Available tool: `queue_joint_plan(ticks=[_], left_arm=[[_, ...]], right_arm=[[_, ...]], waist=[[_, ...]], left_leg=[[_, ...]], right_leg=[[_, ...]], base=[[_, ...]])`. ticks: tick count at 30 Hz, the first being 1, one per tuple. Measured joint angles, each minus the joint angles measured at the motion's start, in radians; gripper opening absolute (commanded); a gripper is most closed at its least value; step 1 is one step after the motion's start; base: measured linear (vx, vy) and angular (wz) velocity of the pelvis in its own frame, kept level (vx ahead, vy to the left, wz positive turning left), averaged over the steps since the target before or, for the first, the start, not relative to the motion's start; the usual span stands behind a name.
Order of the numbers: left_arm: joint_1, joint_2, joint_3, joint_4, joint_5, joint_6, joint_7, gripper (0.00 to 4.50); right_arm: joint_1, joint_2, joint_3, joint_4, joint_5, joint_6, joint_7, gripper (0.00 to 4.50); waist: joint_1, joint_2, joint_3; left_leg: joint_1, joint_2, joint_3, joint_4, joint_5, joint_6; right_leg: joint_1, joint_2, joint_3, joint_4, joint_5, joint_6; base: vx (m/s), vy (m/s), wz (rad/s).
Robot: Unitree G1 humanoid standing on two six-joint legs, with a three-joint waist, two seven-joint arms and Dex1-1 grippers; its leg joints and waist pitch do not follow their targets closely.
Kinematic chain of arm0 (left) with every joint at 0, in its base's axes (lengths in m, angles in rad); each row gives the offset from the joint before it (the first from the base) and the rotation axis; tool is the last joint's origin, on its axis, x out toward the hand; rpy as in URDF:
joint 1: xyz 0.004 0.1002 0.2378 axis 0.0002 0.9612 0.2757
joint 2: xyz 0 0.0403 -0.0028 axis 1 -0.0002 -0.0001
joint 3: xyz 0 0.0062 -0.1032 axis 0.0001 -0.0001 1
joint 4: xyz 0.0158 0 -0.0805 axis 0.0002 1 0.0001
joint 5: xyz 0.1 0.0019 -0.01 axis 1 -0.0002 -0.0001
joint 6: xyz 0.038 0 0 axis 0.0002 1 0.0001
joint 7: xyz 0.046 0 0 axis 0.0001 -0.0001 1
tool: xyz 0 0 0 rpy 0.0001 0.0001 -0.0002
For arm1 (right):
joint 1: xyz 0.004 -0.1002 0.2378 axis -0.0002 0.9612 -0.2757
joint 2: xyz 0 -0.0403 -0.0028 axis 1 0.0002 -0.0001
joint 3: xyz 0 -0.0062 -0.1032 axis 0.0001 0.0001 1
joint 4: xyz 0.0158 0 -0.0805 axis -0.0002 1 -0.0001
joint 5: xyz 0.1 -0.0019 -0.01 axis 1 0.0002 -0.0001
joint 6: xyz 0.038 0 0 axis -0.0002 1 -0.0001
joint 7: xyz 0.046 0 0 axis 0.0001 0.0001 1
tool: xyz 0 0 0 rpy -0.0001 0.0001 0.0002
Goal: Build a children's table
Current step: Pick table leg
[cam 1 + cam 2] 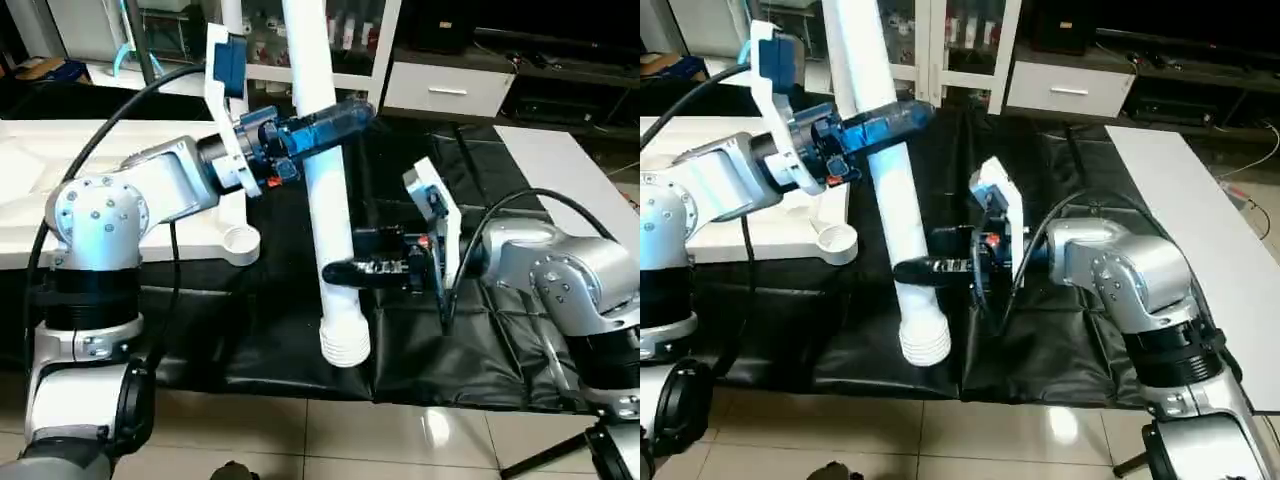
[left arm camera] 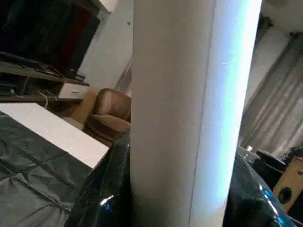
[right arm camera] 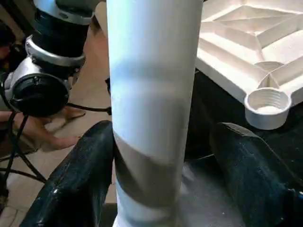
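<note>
White leg (image 1: 330, 200) near-upright, flared end down, left tool (image 1: 335, 118) gripping.

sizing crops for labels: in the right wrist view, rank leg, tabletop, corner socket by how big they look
1. leg, largest, though it is nearest the camera, which swells it
2. tabletop, partly cut off by the picture's edge
3. corner socket, smallest

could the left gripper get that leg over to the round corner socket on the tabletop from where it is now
Probably yes. The left gripper is clamped on the long white tube leg, and the white plastic tabletop's round corner socket lies open just beside it. The right gripper straddles the leg lower down and may need to clear.
</note>
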Motion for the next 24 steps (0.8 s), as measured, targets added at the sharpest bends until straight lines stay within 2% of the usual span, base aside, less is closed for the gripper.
queue_joint_plan(ticks=[8, 21, 24], left_arm=[[0.000, -0.002, -0.029, -0.003, 0.005, -0.002, -0.039, 1.67], [0.000, -0.010, -0.037, -0.003, 0.016, -0.012, -0.059, 1.67], [0.000, -0.010, -0.037, -0.003, 0.016, -0.012, -0.062, 1.67]], right_arm=[[0.000, -0.001, 0.035, 0.003, -0.023, -0.004, 0.035, 3.39], [0.002, -0.001, 0.073, 0.003, -0.035, -0.008, 0.068, 3.39], [0.002, -0.001, 0.077, 0.003, -0.035, -0.009, 0.069, 3.06]], waist=[[0.000, 0.000, 0.000], [0.000, 0.001, 0.000], [0.000, 0.001, 0.000]], left_leg=[[0.000, 0.000, 0.000, 0.000, 0.000, 0.000], [0.000, 0.000, 0.000, 0.000, 0.000, 0.000], [0.000, 0.000, 0.000, 0.000, 0.000, 0.000]], right_leg=[[0.000, 0.000, 0.000, 0.000, 0.000, 0.000], [0.000, 0.000, 0.000, 0.000, 0.000, 0.000], [0.000, 0.000, 0.000, 0.000, 0.000, 0.000]], base=[[0.000, 0.000, 0.00], [0.000, 0.000, 0.00], [0.000, 0.000, 0.00]])
